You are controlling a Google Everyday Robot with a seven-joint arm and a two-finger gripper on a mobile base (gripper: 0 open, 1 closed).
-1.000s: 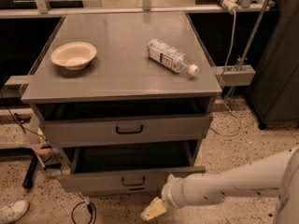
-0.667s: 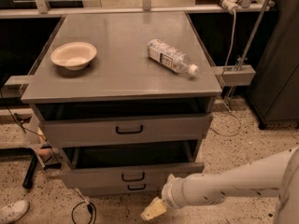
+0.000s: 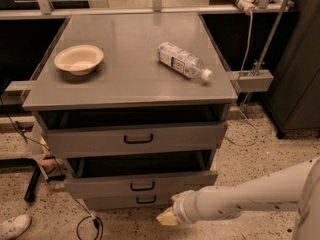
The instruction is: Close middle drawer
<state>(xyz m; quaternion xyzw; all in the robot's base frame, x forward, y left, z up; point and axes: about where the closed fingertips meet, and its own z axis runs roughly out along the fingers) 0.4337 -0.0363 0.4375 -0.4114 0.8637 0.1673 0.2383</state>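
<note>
The middle drawer (image 3: 105, 186) is a low grey panel with a small black loop handle (image 3: 142, 186). It stands partly pulled out of the grey cabinet, with its dark tray showing behind the panel. My gripper (image 3: 167, 217) is at the end of the white arm (image 3: 240, 204). It sits low in front of the cabinet, just below and to the right of the middle drawer's front, close to the bottom drawer's panel (image 3: 115, 201). I cannot tell whether it touches either panel.
The top drawer (image 3: 135, 139), with a taller panel and a wider handle, is also partly open. A cream bowl (image 3: 79, 59) and a lying water bottle (image 3: 183, 60) rest on the cabinet top (image 3: 130, 79). Cables and a shoe (image 3: 14, 226) lie on the floor at left.
The middle drawer's front has moved back toward the cabinet, and the bottom drawer's handle now shows beneath it. My gripper has stayed nearly in place, and its fingers have partly closed.
</note>
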